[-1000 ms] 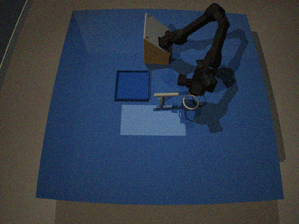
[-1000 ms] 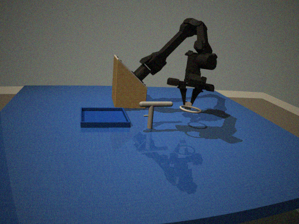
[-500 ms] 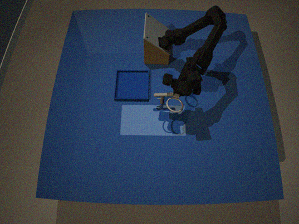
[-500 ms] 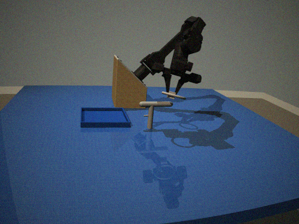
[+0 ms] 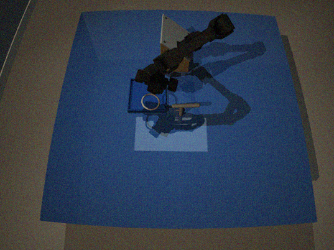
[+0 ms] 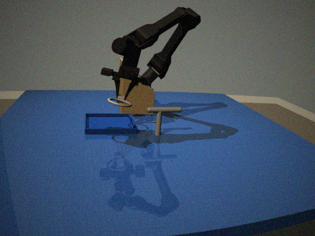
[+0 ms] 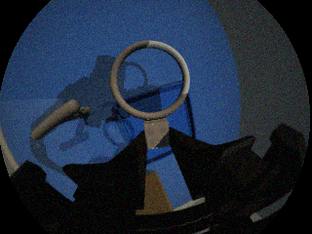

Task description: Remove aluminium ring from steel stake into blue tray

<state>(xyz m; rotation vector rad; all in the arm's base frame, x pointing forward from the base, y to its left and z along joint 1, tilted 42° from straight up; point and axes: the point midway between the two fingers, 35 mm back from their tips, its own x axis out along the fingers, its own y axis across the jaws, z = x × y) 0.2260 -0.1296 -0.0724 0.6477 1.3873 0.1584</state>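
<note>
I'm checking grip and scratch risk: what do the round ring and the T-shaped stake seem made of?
The pale round ring: probably satin metal, by its soft sheen. The grey-tan T-shaped stake: likely matt metal; smooth shading, though paint is possible.

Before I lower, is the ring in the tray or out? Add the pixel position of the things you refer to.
Out: the exterior view shows the ring [image 5: 141,102] [image 6: 109,102] [image 7: 114,82] raised above the tray [image 5: 129,96] [image 6: 109,131] [image 7: 191,114].

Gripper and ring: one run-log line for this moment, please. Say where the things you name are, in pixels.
gripper [image 5: 158,96] [image 6: 120,96] [image 7: 156,132]: shut on welded tab [image 6: 121,97] [image 7: 157,133] | aluminium ring [image 5: 142,105] [image 6: 111,103] [image 7: 113,80]: held above blue tray [image 5: 129,100] [image 6: 109,131] [image 7: 191,114] | steel stake [image 5: 180,112] [image 6: 158,124]: ring off | release: pending
</note>
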